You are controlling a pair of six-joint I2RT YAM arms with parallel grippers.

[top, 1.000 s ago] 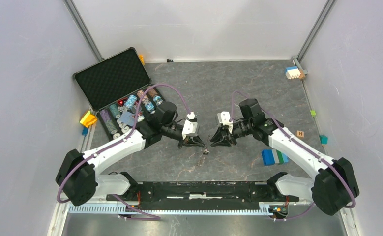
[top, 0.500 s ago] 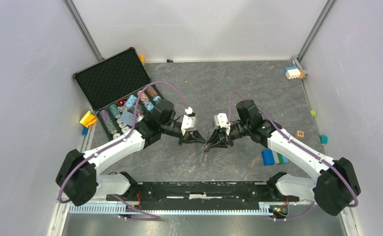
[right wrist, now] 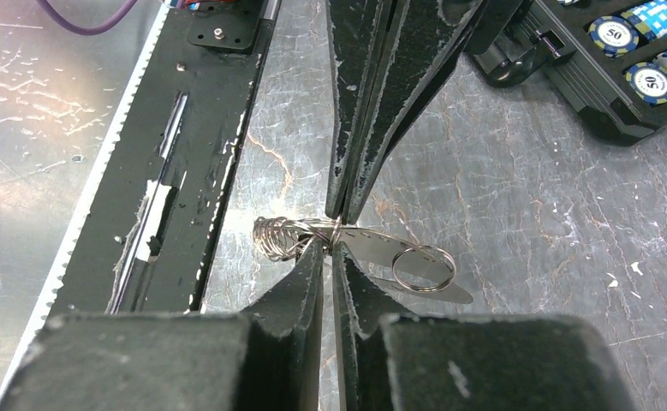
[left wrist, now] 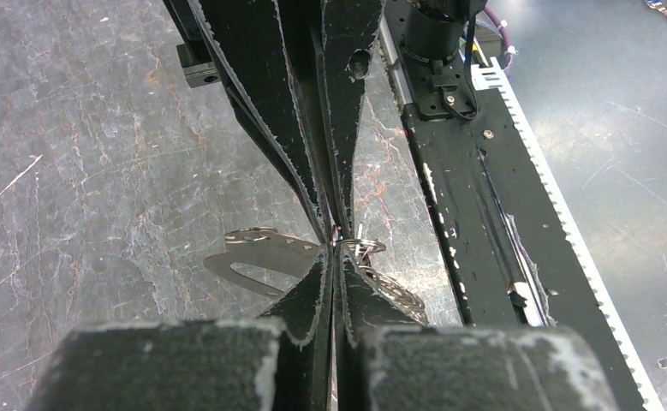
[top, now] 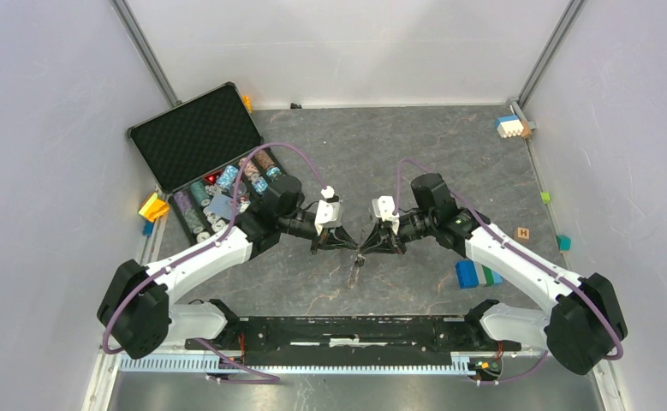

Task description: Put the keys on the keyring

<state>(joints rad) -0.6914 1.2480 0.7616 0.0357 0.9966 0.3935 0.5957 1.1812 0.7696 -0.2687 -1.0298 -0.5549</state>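
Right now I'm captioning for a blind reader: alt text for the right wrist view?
The right claw, from below, and the left claw, from above, meet tip to tip, both pinched shut on a metal bundle: a flat keyring with a round wire loop at image right, a wire coil at image left. Grey table below; case of poker chips top right.

**Setting:** robotics lab test cell.

**Enclosure:** plain white panel walls (top: 47, 128) on three sides, joined by aluminium frame posts (top: 145, 51).

**Work surface:** grey stone-patterned tabletop (top: 355, 145), scuffed and scratched in the wrist views.

**Fixtures:** left arm (top: 201, 257) and right arm (top: 518, 257), both white and black. They are bolted to a black base rail (top: 347, 330) at the near edge, and a purple cable (top: 288, 151) loops over the left one.

**Props** (odd practice pieces rather than furnishings):
- open black foam-lined case (top: 197, 137) holding poker chips (top: 227, 177)
- coloured toy blocks (top: 477, 273) scattered near the table's edges
- one lettered cube (top: 523, 232)
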